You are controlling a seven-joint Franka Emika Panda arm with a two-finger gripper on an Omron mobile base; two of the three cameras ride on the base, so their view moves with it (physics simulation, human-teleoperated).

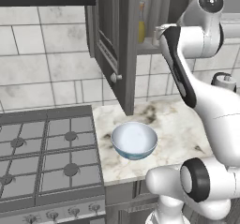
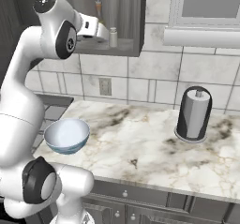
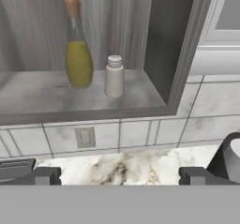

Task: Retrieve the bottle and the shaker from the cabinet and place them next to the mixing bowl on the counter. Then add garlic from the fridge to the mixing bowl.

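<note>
A glass bottle [image 3: 78,54] of yellow liquid with a cork stands on the open cabinet's shelf [image 3: 42,94]. A small white shaker [image 3: 114,76] stands just right of it. My gripper [image 3: 119,176] hovers in front of the shelf and a little above its level, open, with nothing between its fingertips [image 3: 44,175]. From the right base view, the gripper [image 2: 104,34] is just left of the shaker [image 2: 113,37] and in front of the bottle [image 2: 99,10]. The pale blue mixing bowl [image 1: 134,140] sits on the marble counter [image 1: 178,124] under the cabinet. The garlic and the fridge are out of view.
The cabinet door [image 1: 112,45] hangs open over the counter's left end. A gas stove [image 1: 47,153] lies left of the bowl. A paper towel holder [image 2: 193,114] stands at the counter's right, below a window sill [image 2: 201,35].
</note>
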